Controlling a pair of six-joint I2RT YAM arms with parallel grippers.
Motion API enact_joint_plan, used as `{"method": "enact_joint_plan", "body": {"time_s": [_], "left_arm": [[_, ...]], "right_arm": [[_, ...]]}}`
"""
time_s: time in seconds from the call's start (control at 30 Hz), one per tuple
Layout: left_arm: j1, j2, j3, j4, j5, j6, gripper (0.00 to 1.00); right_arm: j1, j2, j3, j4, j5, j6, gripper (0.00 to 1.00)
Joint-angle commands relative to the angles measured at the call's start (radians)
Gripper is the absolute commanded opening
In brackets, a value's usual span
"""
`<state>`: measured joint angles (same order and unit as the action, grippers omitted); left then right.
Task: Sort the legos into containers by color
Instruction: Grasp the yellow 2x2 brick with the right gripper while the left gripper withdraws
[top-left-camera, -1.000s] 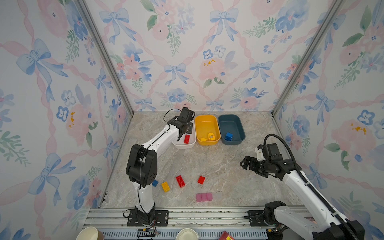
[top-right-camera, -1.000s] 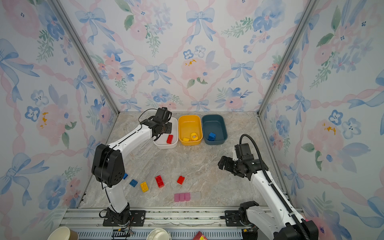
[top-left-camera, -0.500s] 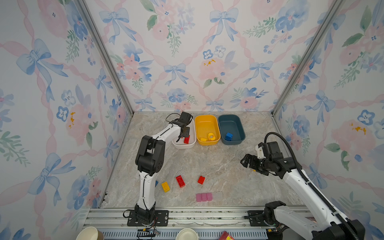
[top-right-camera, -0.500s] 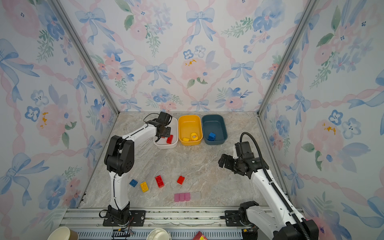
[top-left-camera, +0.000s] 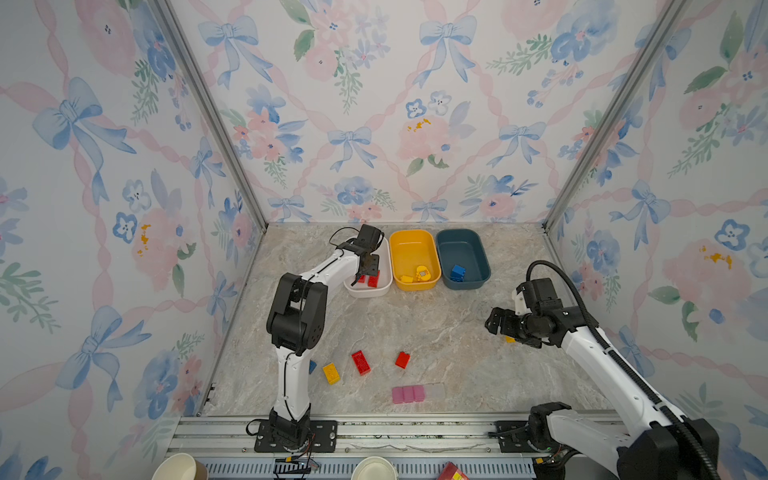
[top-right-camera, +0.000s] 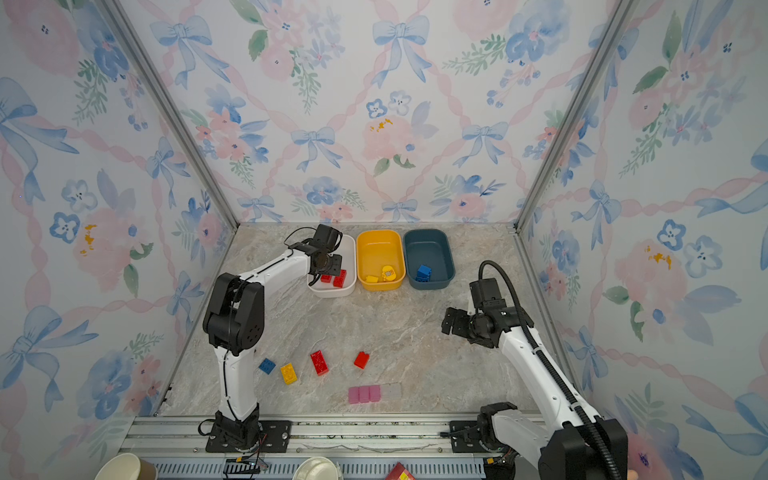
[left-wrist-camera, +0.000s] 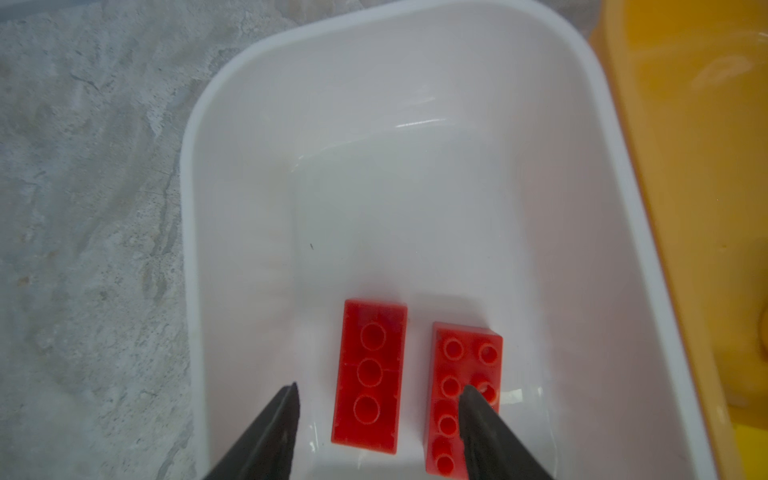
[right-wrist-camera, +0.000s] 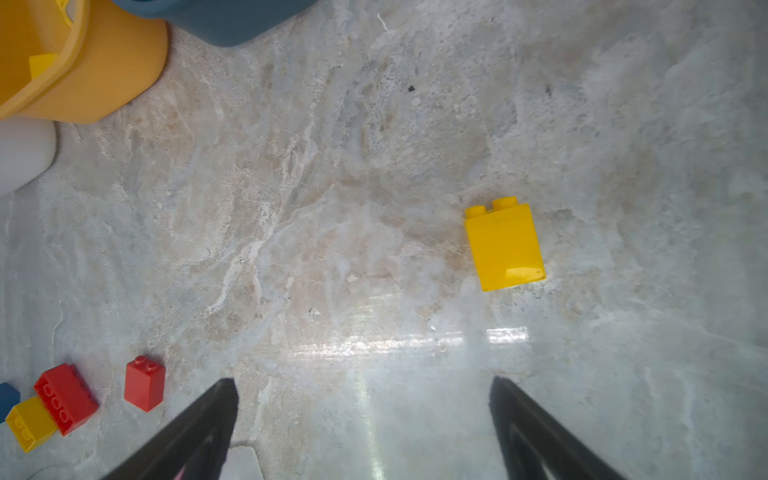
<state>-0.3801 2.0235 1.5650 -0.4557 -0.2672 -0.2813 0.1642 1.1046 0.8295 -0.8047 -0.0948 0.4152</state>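
On the near left of the bench (top-right-camera: 399, 332) lies a loose row: a blue brick (top-right-camera: 267, 365), a yellow brick (top-right-camera: 288, 372), a long red brick (top-right-camera: 319, 362) and a small red brick (top-right-camera: 361, 360), each apart from the next. Nearer and to their right lies a pink block strip (top-right-camera: 365, 394).

At the far side stand three tubs in a line. The white tub (top-left-camera: 376, 291) is leftmost. The left jaws hang over its near end, parted and gripping nothing. Below them two red bricks lie side by side on the tub floor, one upturned brick (left-wrist-camera: 370, 376) and one studded brick (left-wrist-camera: 463, 365).

The yellow tub (top-left-camera: 399, 241) in the middle holds a small yellow piece (top-left-camera: 406, 278) and a rounded face piece (top-left-camera: 423, 273). The teal tub (top-left-camera: 446, 249) holds blue bricks (top-left-camera: 458, 272).

On the right, the right jaws hover low over the bench, spread wide and empty. A lone yellow brick (right-wrist-camera: 503, 245) lies on its side on the bench just ahead of them.
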Motion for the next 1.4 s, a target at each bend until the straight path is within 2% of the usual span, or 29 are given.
{"method": "enact_joint_plan", "body": {"time_s": [0.0,0.23,0.4,0.73,1.1,1.37], "left_arm": [[-0.014,-0.104,-0.042,0.045,0.039,-0.03,0.68],[-0.049,-0.249,-0.186,0.129,0.097,-0.078,0.78],[-0.05,-0.331,-0.274,0.167,0.132,-0.105,0.82],[-0.054,-0.453,-0.385,0.203,0.209,-0.149,0.86],[-0.056,-0.529,-0.461,0.235,0.232,-0.181,0.87],[-0.057,-0.534,-0.47,0.245,0.246,-0.186,0.88]], "right_arm": [[-0.018,0.045,0.033,-0.059,0.097,-0.072,0.97],[-0.068,0.142,0.054,-0.016,0.163,-0.129,0.97],[-0.127,0.235,0.046,0.067,0.12,-0.138,0.97],[-0.14,0.363,0.063,0.141,0.095,-0.145,1.0],[-0.14,0.426,0.051,0.166,0.093,-0.143,0.91],[-0.139,0.43,0.041,0.169,0.093,-0.138,0.73]]}}
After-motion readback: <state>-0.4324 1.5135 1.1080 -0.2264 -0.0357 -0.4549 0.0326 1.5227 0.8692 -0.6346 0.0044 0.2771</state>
